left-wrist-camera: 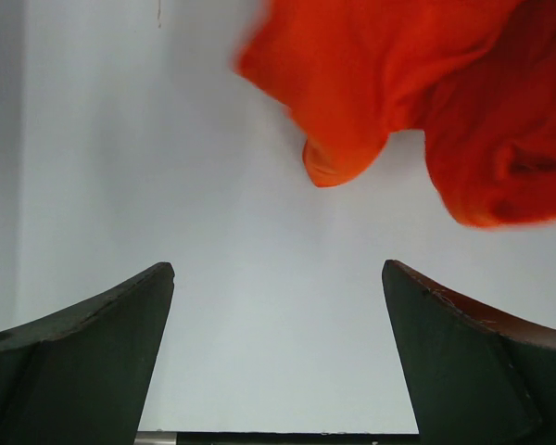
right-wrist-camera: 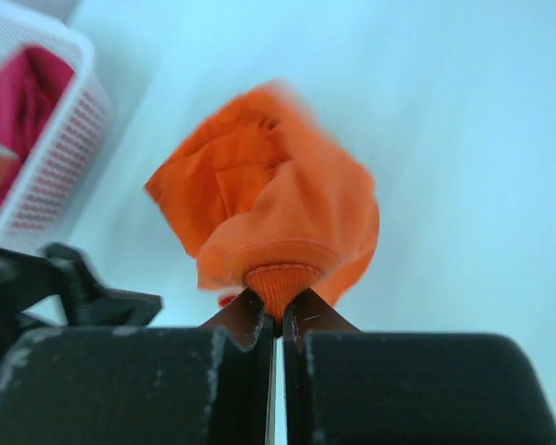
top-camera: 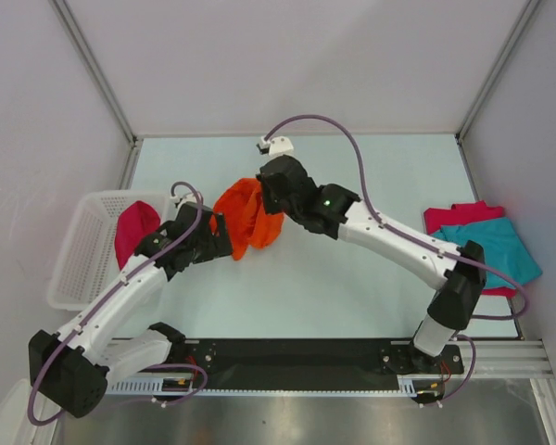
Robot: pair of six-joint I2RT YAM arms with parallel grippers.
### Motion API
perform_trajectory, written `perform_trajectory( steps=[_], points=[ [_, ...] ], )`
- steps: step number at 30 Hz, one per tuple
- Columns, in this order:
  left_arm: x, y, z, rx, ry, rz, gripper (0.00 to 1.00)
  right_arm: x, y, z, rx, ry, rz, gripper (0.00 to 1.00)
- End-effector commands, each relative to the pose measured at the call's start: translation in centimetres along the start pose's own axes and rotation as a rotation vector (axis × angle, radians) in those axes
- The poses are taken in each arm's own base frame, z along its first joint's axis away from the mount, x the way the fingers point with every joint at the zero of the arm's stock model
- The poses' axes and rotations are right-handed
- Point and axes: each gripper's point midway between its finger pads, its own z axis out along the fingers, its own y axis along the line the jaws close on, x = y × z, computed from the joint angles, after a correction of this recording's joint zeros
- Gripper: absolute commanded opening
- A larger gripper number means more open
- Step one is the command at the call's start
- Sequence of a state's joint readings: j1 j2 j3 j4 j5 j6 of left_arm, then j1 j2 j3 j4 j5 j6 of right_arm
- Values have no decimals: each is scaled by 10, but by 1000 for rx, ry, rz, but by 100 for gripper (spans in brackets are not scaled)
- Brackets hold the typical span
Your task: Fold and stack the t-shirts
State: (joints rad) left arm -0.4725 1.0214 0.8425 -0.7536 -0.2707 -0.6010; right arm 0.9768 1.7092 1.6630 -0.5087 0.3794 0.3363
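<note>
The orange t-shirt (top-camera: 247, 219) hangs bunched above the table. My right gripper (right-wrist-camera: 279, 309) is shut on its ribbed collar, and the cloth (right-wrist-camera: 269, 209) droops below the fingers. My left gripper (left-wrist-camera: 278, 273) is open with nothing between its fingers and sits just left of the hanging shirt (left-wrist-camera: 417, 93). In the top view the left gripper (top-camera: 219, 235) is beside the shirt's left edge and the right gripper (top-camera: 272, 198) is at its upper right. A teal t-shirt (top-camera: 499, 247) lies on a crimson one (top-camera: 456, 215) at the right. Another crimson t-shirt (top-camera: 134, 231) lies in the basket.
The white mesh basket (top-camera: 79, 243) stands at the table's left edge and also shows in the right wrist view as the basket (right-wrist-camera: 60, 153). White walls close off the back and sides. A black rail (top-camera: 296, 357) runs along the near edge.
</note>
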Motion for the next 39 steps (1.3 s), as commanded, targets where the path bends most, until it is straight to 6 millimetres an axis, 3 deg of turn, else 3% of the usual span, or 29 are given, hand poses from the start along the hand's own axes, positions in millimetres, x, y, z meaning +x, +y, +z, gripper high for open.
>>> perform_trajectory(
  steps=[1, 10, 15, 21, 27, 30, 33, 34, 35, 39],
  points=[
    [-6, -14, 4, 57, -16, 6, 100, -70, -3, -65, 30, -196, 14, 0],
    [-7, -18, 7, 75, -22, -8, 100, -82, -12, -85, 70, -226, 27, 0],
    [-3, -19, 12, 84, -18, -21, 100, -95, -11, -106, 78, -270, 28, 0],
    [-3, -26, 26, 84, -14, -41, 100, -117, -24, -140, 106, -351, 72, 0],
    [-30, -64, 61, 111, 16, -18, 99, -128, -54, -171, 196, -417, 116, 0],
    [-50, -85, 82, 118, 19, -4, 98, -124, -63, -177, 221, -422, 134, 0],
    [-65, -105, 102, 124, 31, 4, 98, -115, -69, -177, 241, -397, 139, 0],
    [-61, -108, 113, 120, 59, 11, 97, -111, -70, -178, 245, -383, 133, 0],
    [-71, -119, 113, 142, 47, 2, 97, -108, -71, -176, 246, -374, 130, 0],
    [-74, -136, 122, 180, 73, -21, 96, -101, -71, -172, 256, -347, 121, 0]
  ],
)
